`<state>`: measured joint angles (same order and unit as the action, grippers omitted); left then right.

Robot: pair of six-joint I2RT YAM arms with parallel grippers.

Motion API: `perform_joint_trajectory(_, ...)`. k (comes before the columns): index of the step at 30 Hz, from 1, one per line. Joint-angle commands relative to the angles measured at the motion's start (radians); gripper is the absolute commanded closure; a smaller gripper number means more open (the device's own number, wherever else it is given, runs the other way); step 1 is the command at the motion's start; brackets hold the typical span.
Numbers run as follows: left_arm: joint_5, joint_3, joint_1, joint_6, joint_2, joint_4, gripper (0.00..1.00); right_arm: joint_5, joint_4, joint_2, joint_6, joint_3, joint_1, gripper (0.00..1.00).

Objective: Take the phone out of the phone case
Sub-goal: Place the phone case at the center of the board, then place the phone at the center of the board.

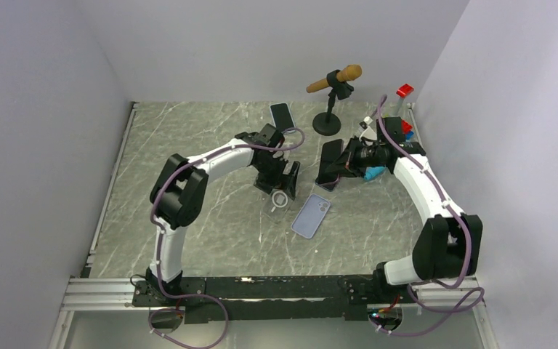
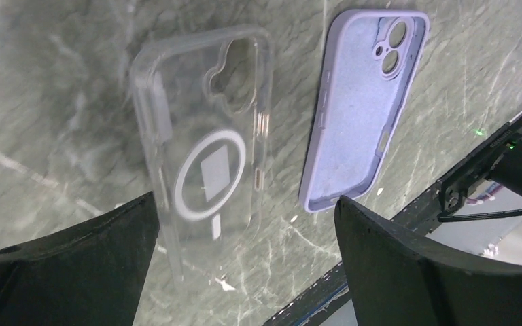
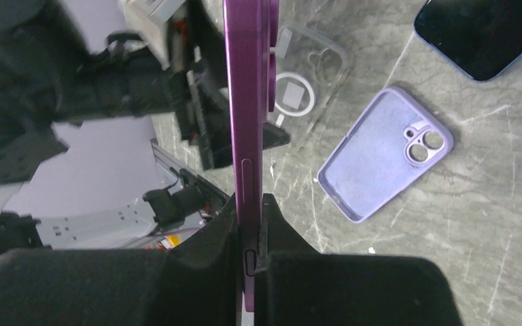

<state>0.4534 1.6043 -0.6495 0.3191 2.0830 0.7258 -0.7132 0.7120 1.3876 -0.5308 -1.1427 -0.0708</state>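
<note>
left hand (image 2: 245,210) spread wide above clear phone case (image 2: 204,129) lying empty on marble table (image 1: 189,145), right hand (image 3: 250,217) pinching purple phone (image 3: 245,81) edge-up off the table, empty lilac phone case (image 2: 360,115) just beside the clear one

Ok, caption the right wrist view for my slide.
Right tool clamps a bare purple phone edge-on; empty clear plastic case and empty lilac silicone case lie nearby.

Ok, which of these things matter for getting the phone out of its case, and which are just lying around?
In the job: purple phone, gripped by the right hand; clear case, below the open left hand.
Lying about: lilac case; dark phone; microphone on its stand.
</note>
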Motion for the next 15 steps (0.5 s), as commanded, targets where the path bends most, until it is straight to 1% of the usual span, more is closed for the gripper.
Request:
perform_joint_trajectory(1, -0.097, -0.026, 0.013, 0.007, -0.164, 0.011, 0.01, -0.020, -0.189, 0.057, -0.088, 0.016, 0.000, 1.00)
perform_joint_trajectory(3, -0.116, -0.038, 0.025, 0.012, -0.227, 0.014, 0.01, 0.002, -0.249, 0.101, -0.131, 0.014, -0.010, 1.00)
perform_joint_trajectory(7, -0.149, -0.034, 0.068, 0.019, -0.347, 0.064, 0.01, 0.109, -0.408, 0.193, -0.277, 0.037, -0.046, 1.00)
perform_joint_trajectory(9, -0.174, -0.045, 0.081, 0.017, -0.414, 0.097, 0.01, 0.184, -0.490, 0.240, -0.340, 0.035, -0.087, 1.00)
perform_joint_trajectory(11, -0.206, -0.065, 0.083, 0.018, -0.484, 0.138, 0.01, 0.256, -0.530, 0.296, -0.372, 0.002, -0.132, 1.00)
perform_joint_trajectory(14, -0.232, -0.148, 0.084, 0.056, -0.612, 0.149, 0.00, 0.366, -0.568, 0.375, -0.419, -0.042, -0.190, 1.00)
perform_joint_trajectory(15, -0.233, -0.208, 0.085, 0.080, -0.658, 0.140, 0.00, 0.398, -0.588, 0.396, -0.462, -0.034, -0.202, 0.98)
